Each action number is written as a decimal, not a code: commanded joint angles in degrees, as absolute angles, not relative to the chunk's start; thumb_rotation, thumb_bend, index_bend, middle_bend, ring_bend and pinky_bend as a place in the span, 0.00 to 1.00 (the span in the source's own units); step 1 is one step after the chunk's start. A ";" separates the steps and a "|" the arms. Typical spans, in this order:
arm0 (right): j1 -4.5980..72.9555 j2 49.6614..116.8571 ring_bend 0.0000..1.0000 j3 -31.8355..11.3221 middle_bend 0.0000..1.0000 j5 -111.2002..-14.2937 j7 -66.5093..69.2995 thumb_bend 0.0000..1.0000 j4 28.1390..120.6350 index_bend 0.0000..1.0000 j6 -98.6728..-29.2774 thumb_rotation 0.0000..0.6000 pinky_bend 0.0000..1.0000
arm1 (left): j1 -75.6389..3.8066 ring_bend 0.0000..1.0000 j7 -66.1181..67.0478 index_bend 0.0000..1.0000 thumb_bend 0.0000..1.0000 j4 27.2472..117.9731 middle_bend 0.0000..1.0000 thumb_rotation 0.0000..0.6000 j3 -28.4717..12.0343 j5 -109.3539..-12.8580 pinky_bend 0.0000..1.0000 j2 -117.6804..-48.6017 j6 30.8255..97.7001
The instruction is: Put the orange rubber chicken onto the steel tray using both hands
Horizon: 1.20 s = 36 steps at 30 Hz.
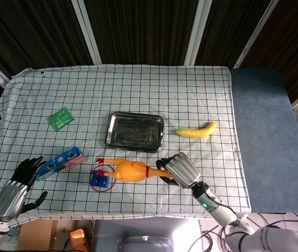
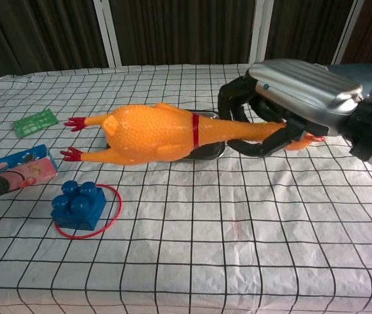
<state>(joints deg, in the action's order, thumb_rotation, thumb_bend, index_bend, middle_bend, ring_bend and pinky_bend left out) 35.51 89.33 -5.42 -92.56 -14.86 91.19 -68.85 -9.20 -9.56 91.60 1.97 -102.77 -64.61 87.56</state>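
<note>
My right hand point(image 1: 179, 169) point(image 2: 284, 104) grips the orange rubber chicken point(image 1: 129, 169) point(image 2: 150, 133) by its neck and holds it lifted off the cloth, feet pointing left. The steel tray point(image 1: 135, 131) lies behind it at mid-table; in the chest view the chicken hides most of the steel tray point(image 2: 207, 152). My left hand point(image 1: 20, 186) hovers open at the near left edge of the table, seen only in the head view, well apart from the chicken.
A blue block point(image 1: 101, 179) point(image 2: 78, 204) sits inside a red ring point(image 2: 111, 212). A cookie packet point(image 1: 60, 162) point(image 2: 12, 171) lies left, a green packet point(image 1: 61, 117) point(image 2: 36, 122) further back, a banana point(image 1: 195, 130) right of the tray.
</note>
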 commanded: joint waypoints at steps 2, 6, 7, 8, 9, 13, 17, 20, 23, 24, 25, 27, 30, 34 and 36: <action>38.83 89.00 0.82 -9.69 0.76 -88.01 -18.86 0.65 95.49 0.95 -64.21 1.00 0.89 | -12.84 0.00 -10.91 0.00 0.28 95.86 0.00 1.00 2.86 -106.14 0.01 -63.06 84.65; 41.25 90.37 0.82 -11.88 0.76 -83.87 -22.74 0.65 97.30 0.95 -60.68 1.00 0.89 | -15.39 0.00 -11.53 0.00 0.26 98.82 0.00 1.00 2.09 -105.31 0.01 -63.00 81.44; 41.59 90.77 0.82 -12.12 0.76 -83.00 -23.43 0.65 97.58 0.95 -60.20 1.00 0.89 | -15.79 0.00 -11.55 0.00 0.26 99.11 0.00 1.00 1.92 -104.94 0.01 -63.19 80.87; 41.99 91.38 0.82 -12.40 0.76 -81.95 -24.22 0.65 97.84 0.95 -59.73 1.00 0.89 | -16.33 0.00 -11.52 0.00 0.26 99.35 0.00 1.00 1.67 -104.38 0.01 -63.54 80.05; 42.34 91.94 0.82 -12.58 0.76 -81.41 -24.93 0.65 97.89 0.95 -59.52 1.00 0.89 | -16.76 0.00 -11.53 0.00 0.26 99.45 0.00 1.00 1.40 -103.80 0.01 -63.93 79.41; 43.21 93.73 0.82 -12.99 0.76 -79.80 -26.79 0.65 97.86 0.95 -59.42 1.00 0.89 | -17.94 0.00 -11.68 0.00 0.25 99.19 0.00 1.00 0.62 -101.78 0.01 -65.66 77.72; 44.10 95.39 0.82 -13.72 0.76 -78.37 -27.36 0.65 97.38 0.95 -59.53 1.00 0.89 | -19.32 0.00 -12.81 0.00 0.24 99.02 0.00 1.00 0.02 -99.72 0.03 -67.31 75.68; 44.81 96.13 0.82 -14.35 0.76 -77.36 -27.56 0.65 97.12 0.95 -59.39 1.00 0.89 | -20.35 0.00 -13.66 0.00 0.24 98.71 0.00 1.00 -0.29 -98.82 0.05 -68.21 74.41; 45.50 96.75 0.82 -14.91 0.76 -76.38 -28.11 0.65 96.72 0.95 -59.34 1.00 0.89 | -21.39 0.00 -15.07 0.00 0.24 98.80 0.00 1.00 -0.26 -98.29 0.07 -68.59 73.05; 45.67 96.88 0.82 -15.03 0.76 -75.99 -28.27 0.65 96.69 0.95 -59.25 1.00 0.89 | -21.68 0.00 -15.50 0.00 0.24 98.78 0.00 1.00 -0.28 -98.20 0.08 -68.67 72.76; 45.84 96.98 0.82 -15.12 0.76 -75.61 -28.41 0.65 96.68 0.95 -59.17 1.00 0.89 | -21.97 0.00 -15.85 0.00 0.24 98.73 0.00 1.00 -0.32 -98.06 0.09 -68.74 72.47; 46.14 97.18 0.82 -15.23 0.76 -74.75 -28.58 0.65 96.79 0.95 -58.98 1.00 0.89 | -22.48 0.00 -16.57 0.00 0.24 98.34 0.00 1.00 -0.74 -97.62 0.10 -69.17 72.36; 46.37 97.20 0.82 -15.05 0.76 -74.06 -29.14 0.65 96.98 0.95 -59.08 1.00 0.89 | -22.79 0.00 -16.76 0.00 0.24 97.36 0.00 1.00 -1.50 -96.57 0.18 -70.24 72.72; 46.60 97.07 0.82 -14.84 0.76 -73.23 -29.32 0.65 96.96 0.95 -59.05 1.00 0.89 | -23.72 0.12 -18.28 0.02 0.25 97.87 0.13 1.00 -1.59 -94.68 0.39 -70.45 70.75; 46.73 97.01 0.82 -14.83 0.76 -72.42 -28.88 0.65 97.01 0.95 -58.74 1.00 0.89 | -24.30 0.24 -19.35 0.13 0.26 97.61 0.26 1.00 -1.77 -93.88 0.47 -70.87 69.87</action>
<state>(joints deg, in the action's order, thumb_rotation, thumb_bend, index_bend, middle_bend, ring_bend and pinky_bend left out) 46.65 97.05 -14.85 -72.70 -29.07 96.99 -58.89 -23.65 -18.28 97.63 -1.65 -94.70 -70.56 70.89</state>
